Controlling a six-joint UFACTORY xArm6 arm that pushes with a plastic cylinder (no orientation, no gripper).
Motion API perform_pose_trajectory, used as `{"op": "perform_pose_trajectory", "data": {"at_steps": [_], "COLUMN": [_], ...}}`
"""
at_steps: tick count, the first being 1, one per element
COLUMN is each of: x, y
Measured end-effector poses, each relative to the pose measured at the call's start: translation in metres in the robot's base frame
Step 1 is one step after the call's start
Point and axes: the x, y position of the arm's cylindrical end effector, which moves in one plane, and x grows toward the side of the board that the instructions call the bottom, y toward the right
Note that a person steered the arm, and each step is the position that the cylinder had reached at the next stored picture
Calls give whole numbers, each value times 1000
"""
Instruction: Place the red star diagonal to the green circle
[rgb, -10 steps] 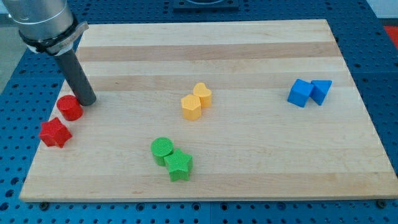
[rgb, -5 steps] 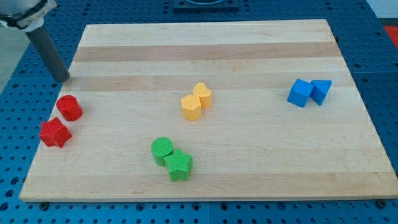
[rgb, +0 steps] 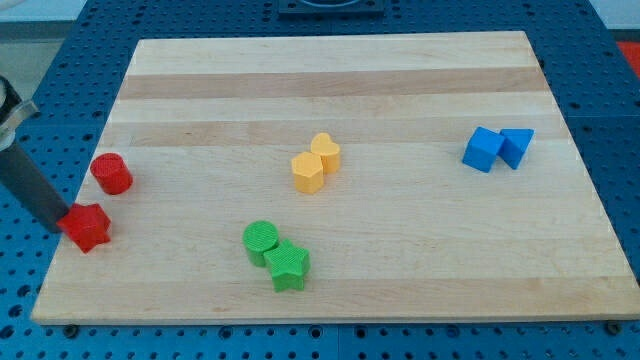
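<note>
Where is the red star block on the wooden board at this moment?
The red star block lies near the left edge of the wooden board, just below the red cylinder block, with my tip touching its left side.

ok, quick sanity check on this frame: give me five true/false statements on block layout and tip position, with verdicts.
1. My tip is at the red star's left side, at the board's left edge. True.
2. The green circle touches the green star. True.
3. The red cylinder sits below the red star in the view. False: it sits above it, slightly to the right.
4. The two blue blocks are on the view's left. False: they are on the right.
5. The two yellow blocks sit near the board's middle, next to each other. True.
</note>
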Motion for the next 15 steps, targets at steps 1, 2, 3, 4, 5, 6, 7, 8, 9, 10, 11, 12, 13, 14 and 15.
{"op": "perform_pose_trajectory", "data": {"at_steps": [1, 2, 3, 4, 5, 6, 7, 8, 9, 10, 11, 12, 13, 14, 15], "x": [12, 14, 23, 29, 31, 38, 44, 29, -19, -19, -26, 6, 18, 10, 8], "y": [0, 16, 16, 41, 55, 55, 54, 63, 74, 74, 82, 82, 82, 84, 84]}}
